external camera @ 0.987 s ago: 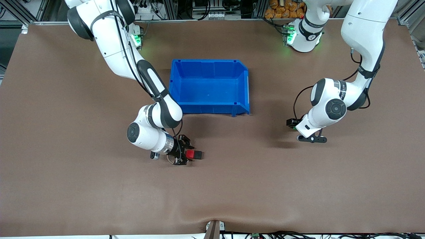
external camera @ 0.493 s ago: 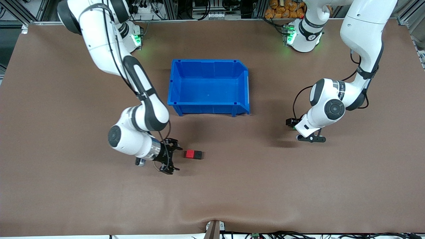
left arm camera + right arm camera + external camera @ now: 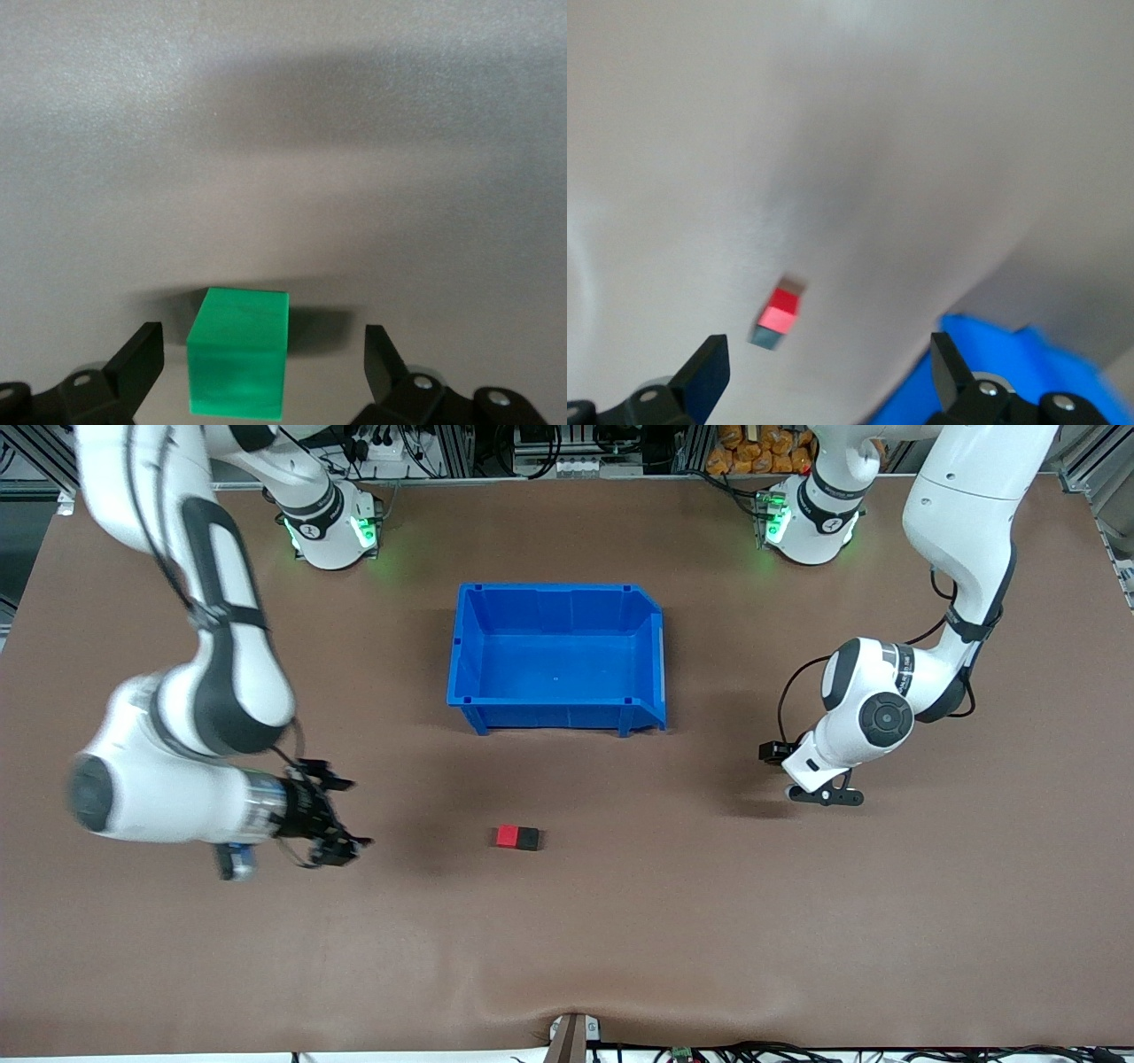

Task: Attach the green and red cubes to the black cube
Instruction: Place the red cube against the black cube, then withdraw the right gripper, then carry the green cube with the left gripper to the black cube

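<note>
The right gripper [image 3: 341, 815], open and empty, has withdrawn from the joined red cube [image 3: 508, 835] and black cube [image 3: 528, 839], while the left gripper [image 3: 264, 372] hangs open astride the green cube [image 3: 239, 351], ready to grasp.

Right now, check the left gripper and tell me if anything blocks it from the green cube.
Nothing visible blocks it. In the left wrist view the green cube sits on bare table between the open jaws of the left gripper, with a gap on each side. The front view hides the cube under the left arm.
</note>
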`<state>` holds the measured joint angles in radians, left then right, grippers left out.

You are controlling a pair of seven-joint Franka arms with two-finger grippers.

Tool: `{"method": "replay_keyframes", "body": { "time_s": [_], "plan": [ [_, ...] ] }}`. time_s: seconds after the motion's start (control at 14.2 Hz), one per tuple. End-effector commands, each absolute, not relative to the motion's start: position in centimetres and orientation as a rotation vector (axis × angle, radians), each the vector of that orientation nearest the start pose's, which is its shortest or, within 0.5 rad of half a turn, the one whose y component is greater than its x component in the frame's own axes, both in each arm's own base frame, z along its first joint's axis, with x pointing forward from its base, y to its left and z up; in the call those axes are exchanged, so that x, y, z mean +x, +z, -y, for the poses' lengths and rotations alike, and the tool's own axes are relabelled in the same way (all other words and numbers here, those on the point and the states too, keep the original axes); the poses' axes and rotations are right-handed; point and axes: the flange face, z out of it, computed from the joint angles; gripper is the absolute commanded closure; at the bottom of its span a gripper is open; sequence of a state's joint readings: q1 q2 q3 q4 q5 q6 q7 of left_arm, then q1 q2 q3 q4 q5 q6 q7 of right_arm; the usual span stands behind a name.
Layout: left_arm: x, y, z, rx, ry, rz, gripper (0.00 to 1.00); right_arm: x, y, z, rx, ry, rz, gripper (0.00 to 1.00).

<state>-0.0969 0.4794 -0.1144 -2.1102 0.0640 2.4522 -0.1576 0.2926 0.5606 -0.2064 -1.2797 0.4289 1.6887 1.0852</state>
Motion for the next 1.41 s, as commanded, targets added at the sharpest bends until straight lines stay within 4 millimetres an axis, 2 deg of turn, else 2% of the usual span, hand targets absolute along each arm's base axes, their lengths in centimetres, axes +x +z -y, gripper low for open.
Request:
{"method": "replay_keyframes", "body": {
  "time_s": [0.0, 0.14, 0.28, 0.35, 0.42, 0.49, 0.56, 0.63, 0.78, 0.92, 0.99, 1.13, 1.2, 1.27, 1.34],
  "plan": [
    [55.3, 17.8, 12.0, -3.109, 0.176, -0.194, 0.0, 66.7, 48.2, -9.4, -2.709, 0.359, -1.247, 0.0],
    [55.7, 18.3, 12.2, -3.112, 0.158, -0.195, 0.23, 64.9, 52.4, -5.7, -2.786, 0.352, -1.017, 0.0],
    [56.0, 18.5, 12.2, -3.113, 0.148, -0.192, 0.61, 63.0, 56.2, -2.4, -2.862, 0.31, -0.76, 0.0],
    [56.0, 18.5, 12.1, -3.113, 0.148, -0.19, 0.87, 62.0, 58.1, -1.4, -2.901, 0.288, -0.638, 0.0],
    [56.0, 18.5, 12.0, -3.114, 0.148, -0.178, 1.0, 60.8, 59.2, -0.4, -2.936, 0.308, -0.496, 0.0],
    [56.0, 18.4, 12.0, -3.115, 0.15, -0.162, 1.0, 59.7, 60.7, 0.5, -2.96, 0.299, -0.366, 0.0],
    [56.0, 18.4, 11.9, -3.115, 0.153, -0.148, 1.0, 58.4, 63.1, 1.0, -3.0, 0.23, -0.272, 0.0],
    [56.0, 18.4, 11.9, -3.115, 0.152, -0.124, 1.0, 56.9, 64.8, 1.8, -3.02, 0.195, -0.227, 0.0],
    [56.4, 19.1, 12.2, -3.121, 0.127, -0.012, 1.0, 54.6, 65.6, 1.8, -3.025, 0.178, -0.213, 0.0],
    [57.8, 20.8, 13.2, -3.128, 0.065, 0.174, 1.0, 52.6, 64.8, 1.5, -3.022, 0.144, -0.215, 0.0],
    [58.7, 21.8, 14.4, -3.131, 0.029, 0.254, 1.0, 51.7, 63.9, 1.4, -3.02, 0.109, -0.217, 0.0],
    [60.1, 23.8, 15.7, -3.127, -0.023, 0.411, 1.0, 51.1, 62.5, 1.2, -3.019, 0.086, -0.219, 0.0],
    [60.7, 24.6, 17.0, -3.117, -0.037, 0.519, 1.0, 51.4, 63.2, 1.1, -3.035, 0.06, -0.196, 0.0],
    [61.3, 25.3, 18.6, -3.102, -0.054, 0.645, 1.0, 51.7, 66.4, 1.6, -3.093, -0.007, -0.197, 0.0],
    [62.1, 25.8, 20.0, -3.081, -0.072, 0.789, 1.0, 52.4, 67.9, 1.5, -3.137, 0.014, -0.191, 0.0]
  ]
}}
